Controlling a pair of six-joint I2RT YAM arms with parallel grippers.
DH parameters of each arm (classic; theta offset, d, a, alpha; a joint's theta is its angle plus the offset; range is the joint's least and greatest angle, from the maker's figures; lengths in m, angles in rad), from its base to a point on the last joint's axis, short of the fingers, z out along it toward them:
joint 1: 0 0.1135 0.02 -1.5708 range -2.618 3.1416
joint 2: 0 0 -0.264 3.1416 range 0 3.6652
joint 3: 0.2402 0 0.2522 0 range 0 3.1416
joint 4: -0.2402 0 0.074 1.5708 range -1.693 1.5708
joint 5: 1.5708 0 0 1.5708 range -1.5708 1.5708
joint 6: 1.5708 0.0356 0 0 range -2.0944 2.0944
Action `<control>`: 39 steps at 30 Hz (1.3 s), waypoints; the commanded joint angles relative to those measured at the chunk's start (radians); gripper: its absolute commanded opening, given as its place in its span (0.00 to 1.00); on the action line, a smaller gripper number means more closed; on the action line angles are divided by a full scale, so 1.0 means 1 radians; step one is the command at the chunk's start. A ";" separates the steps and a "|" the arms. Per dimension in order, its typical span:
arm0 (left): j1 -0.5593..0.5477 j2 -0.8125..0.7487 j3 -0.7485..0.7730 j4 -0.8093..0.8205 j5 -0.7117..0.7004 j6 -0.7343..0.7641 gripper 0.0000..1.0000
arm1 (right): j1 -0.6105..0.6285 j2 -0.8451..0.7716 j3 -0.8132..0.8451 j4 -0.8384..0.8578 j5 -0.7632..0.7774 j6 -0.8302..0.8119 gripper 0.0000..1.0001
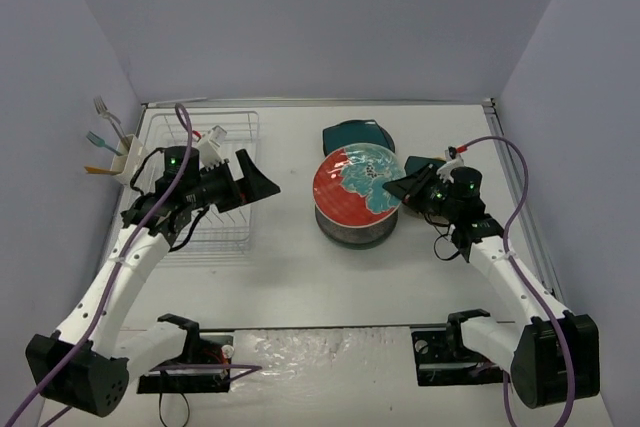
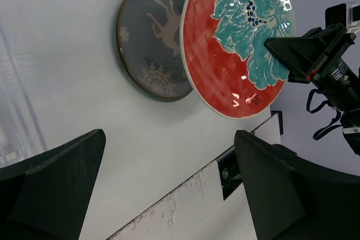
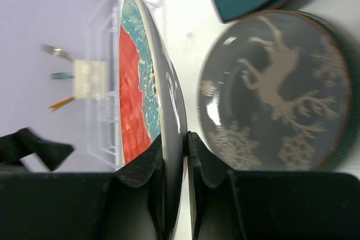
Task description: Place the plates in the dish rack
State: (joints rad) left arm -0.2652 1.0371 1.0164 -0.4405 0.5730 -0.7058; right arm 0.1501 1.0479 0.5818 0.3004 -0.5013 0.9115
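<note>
Right jaws clamped red plate [image 3: 134,111] by rim, held face-up, presumably for dish rack [image 1: 240,125] slots; left jaws gaped empty, likely awaiting handover.

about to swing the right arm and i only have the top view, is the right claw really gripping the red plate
Observer: yes, the right wrist view shows the right claw shut on the rim of the red plate, one finger on each face.
Operator: whats under it
Observer: a grey plate with a white reindeer on it, lying face up.
</note>
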 commanded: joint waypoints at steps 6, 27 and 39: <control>-0.157 0.187 0.170 0.312 -0.027 -0.137 0.97 | 0.006 -0.007 0.165 0.420 -0.239 0.205 0.00; -0.233 0.308 0.199 0.527 0.028 -0.256 0.61 | 0.037 0.077 0.129 0.614 -0.275 0.257 0.00; -0.230 0.289 0.212 0.485 0.052 -0.231 0.29 | 0.036 0.086 0.119 0.600 -0.278 0.227 0.00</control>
State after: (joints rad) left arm -0.4953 1.3713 1.1594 -0.0126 0.5869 -0.9483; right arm 0.1791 1.1578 0.6582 0.6714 -0.7435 1.1004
